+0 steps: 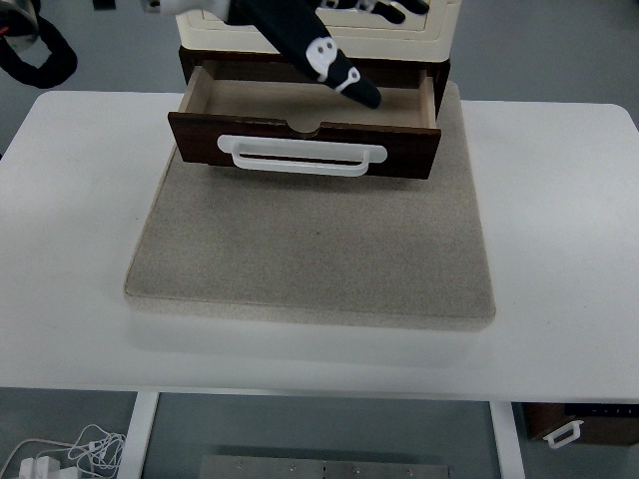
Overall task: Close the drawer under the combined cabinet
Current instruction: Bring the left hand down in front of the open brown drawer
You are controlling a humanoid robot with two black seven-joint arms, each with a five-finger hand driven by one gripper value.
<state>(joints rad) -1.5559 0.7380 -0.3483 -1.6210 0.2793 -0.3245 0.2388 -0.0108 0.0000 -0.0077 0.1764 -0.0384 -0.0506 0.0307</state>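
The combined cabinet [399,42] stands at the back of the table, with a cream upper part on a dark brown base. Its bottom drawer [399,150] is pulled out toward me; the dark brown front carries a white handle [302,156]. The drawer's inside [250,100] is bare wood with nothing in it. A black hand [334,68] with white markings comes down from the picture's top edge and hangs over the drawer's back right part. I cannot see from which side its arm comes. It holds nothing that I can see.
The cabinet stands on a grey felt mat [310,249] on a white table [559,200]. A black rounded part of my arm is in the air beyond the far left corner. Below the table are white cables [75,454] on the left and a brown box with a white handle [574,427] on the right.
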